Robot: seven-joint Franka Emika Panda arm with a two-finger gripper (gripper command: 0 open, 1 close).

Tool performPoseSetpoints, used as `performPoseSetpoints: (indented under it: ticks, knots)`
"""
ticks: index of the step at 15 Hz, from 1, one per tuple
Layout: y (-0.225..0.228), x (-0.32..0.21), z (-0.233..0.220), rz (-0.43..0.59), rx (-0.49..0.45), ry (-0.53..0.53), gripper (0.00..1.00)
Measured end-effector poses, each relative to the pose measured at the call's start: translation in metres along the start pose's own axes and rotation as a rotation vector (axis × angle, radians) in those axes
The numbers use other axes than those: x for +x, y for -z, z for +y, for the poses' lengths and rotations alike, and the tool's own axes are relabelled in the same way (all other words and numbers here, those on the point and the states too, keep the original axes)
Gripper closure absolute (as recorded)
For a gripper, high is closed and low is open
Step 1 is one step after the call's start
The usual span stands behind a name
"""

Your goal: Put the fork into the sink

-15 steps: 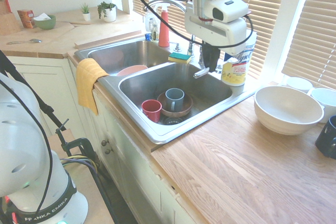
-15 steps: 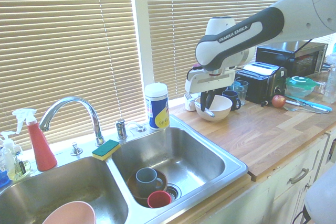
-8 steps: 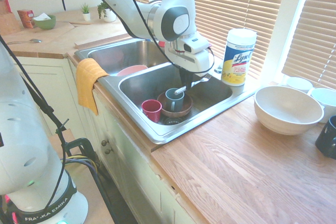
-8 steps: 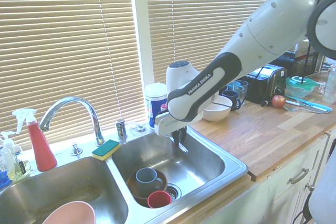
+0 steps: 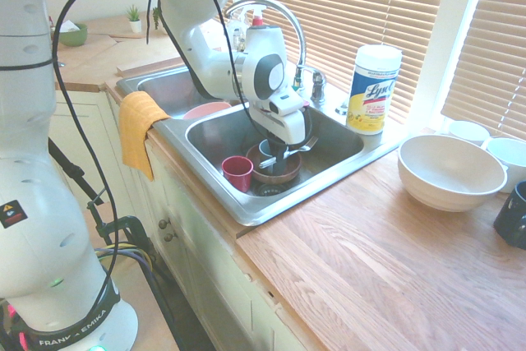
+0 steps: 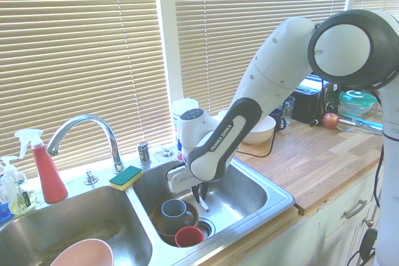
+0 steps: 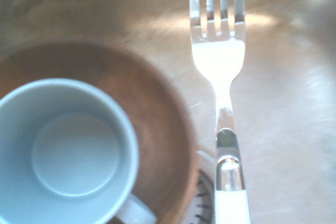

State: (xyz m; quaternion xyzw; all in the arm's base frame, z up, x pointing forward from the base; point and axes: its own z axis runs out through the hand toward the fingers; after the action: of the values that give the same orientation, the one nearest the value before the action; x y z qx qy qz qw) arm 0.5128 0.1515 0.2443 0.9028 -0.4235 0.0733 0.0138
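1. The wooden counter (image 5: 370,244) surrounds the sink and bears a large pale bowl (image 5: 450,172), beside the basin in use.
2. The arm (image 6: 268,70) reaches over the counter and down into that basin.
3. The steel sink (image 5: 249,213) has two basins; the one under the arm holds a brown bowl (image 7: 157,106) near the drain (image 6: 206,227).
4. A blue mug (image 6: 175,215) sits in the brown bowl, and a red mug (image 5: 237,173) stands beside it.
5. The end effector (image 5: 281,159) is low within the basin, its fingers narrowed onto the fork.
6. The fork (image 7: 219,66) is gripped by its white handle, silver tines pointing away from the grip, over bare steel beside the brown bowl. Whether any part of it touches the basin floor, I cannot tell.
7. The step in hand looks like lowering and placing. The next move calls for easing down the last stretch, keeping clear of the mugs and bowl, then opening to let the fork lie on the steel, and lifting straight away.
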Motion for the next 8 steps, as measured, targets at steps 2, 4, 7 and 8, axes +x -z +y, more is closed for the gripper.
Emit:
performPoseSetpoints:
  ticks: [2,4,7,8]
  knots:
    - [-0.015,0.003,0.000,-0.012,-0.005,-0.012,1.00]
    - [-0.028,0.003,-0.003,-0.020,-0.009,-0.017,1.00]
    - [-0.045,-0.003,-0.010,-0.050,-0.023,-0.039,0.00]
    - [-0.048,-0.004,-0.011,-0.053,-0.025,-0.041,0.00]
